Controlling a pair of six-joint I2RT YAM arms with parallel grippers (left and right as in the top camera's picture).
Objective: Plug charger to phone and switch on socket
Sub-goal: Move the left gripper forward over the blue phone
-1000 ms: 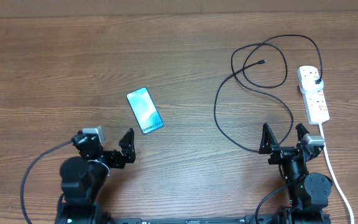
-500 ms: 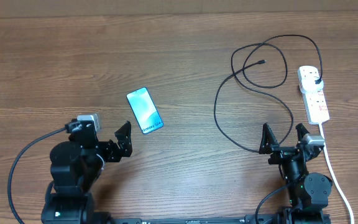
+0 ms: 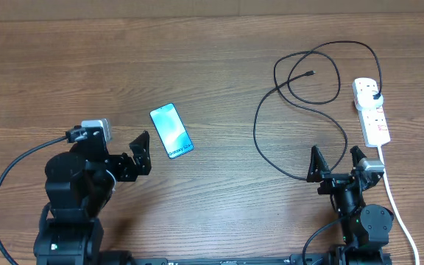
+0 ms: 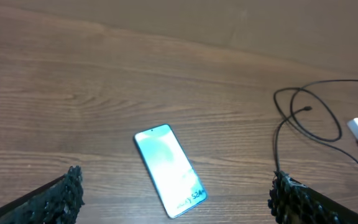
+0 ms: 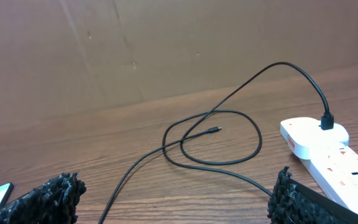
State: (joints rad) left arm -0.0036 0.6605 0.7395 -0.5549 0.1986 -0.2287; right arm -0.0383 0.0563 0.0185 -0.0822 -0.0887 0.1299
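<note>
Overhead: we are cataloguing the phone (image 3: 171, 131), lying screen-up on the table (image 3: 65, 66). Well right of the phone, the charger (image 3: 254, 129) is looping, its plug sitting in the socket (image 3: 372, 112). The left gripper (image 4: 174, 186) is hovering beside the phone, the right gripper (image 3: 336, 154) far right of it; both are standing with jaws spread wide, gripping nothing.

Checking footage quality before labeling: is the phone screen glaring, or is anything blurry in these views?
Overhead: even light, phone bright but not blown out. Left wrist: phone screen washes out pale, white text still readable. Right wrist: charger tip sharp, no glare.
</note>
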